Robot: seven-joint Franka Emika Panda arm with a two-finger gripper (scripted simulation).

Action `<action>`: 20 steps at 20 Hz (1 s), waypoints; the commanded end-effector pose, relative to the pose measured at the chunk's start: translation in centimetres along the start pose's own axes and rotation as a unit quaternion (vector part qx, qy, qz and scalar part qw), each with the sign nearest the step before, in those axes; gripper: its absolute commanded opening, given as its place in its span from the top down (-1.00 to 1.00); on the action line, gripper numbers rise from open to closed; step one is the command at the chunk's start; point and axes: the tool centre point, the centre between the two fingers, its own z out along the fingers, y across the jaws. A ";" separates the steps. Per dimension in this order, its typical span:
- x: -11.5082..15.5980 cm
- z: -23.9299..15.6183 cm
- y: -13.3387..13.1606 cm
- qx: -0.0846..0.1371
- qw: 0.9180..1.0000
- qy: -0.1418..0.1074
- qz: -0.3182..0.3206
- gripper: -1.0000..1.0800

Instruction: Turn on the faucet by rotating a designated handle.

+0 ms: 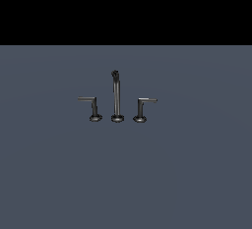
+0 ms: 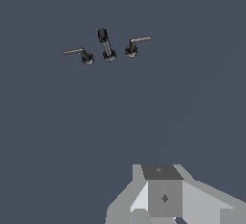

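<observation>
**Operator:** Report the position of the fixture.

**Inspector:** The small dark grey metal three-piece faucet [image 1: 117, 98] stands on a flat slate-blue surface [image 1: 126, 184], near the middle of the exterior view. It comprises three separate round bases in a row. The tall thin central spout with a hooked tip [image 1: 116, 95] rises upright from the middle base.

**Operator:** Identify the designated handle.

**Inspector:** The short dark metal L-shaped lever on a round base [image 1: 143, 109] is on the exterior view's right of the spout; its arm extends away from the spout, toward that same side. Its mirror-twin L-shaped lever [image 1: 91, 108] stands on the other side of the spout, arm pointing the opposite way. The three pieces stand apart from one another — no contact between them.

**Operator:** Gripper status?

**Inspector:** The arm does not appear in the exterior view. The wrist view shows only part of the light grey blocky gripper body [image 2: 166, 196] at the frame edge, well apart from the faucet [image 2: 106, 45]. The fingertips are in frame at the bottom, together — the fingers are clenched. Nothing touches the designated lever [image 2: 136, 44].
</observation>
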 end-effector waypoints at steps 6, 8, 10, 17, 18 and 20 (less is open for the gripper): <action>3.5 4.6 -1.9 0.000 0.996 0.000 0.086 1.00; 4.6 5.9 -2.4 0.000 0.994 0.000 0.111 1.00; 5.8 7.3 -2.8 0.001 0.991 0.000 0.136 1.00; 9.8 11.9 -3.7 0.001 0.975 -0.001 0.222 1.00; 10.4 12.5 -3.8 0.001 0.972 -0.001 0.234 1.00; 11.6 13.8 -3.9 0.001 0.966 -0.001 0.258 1.00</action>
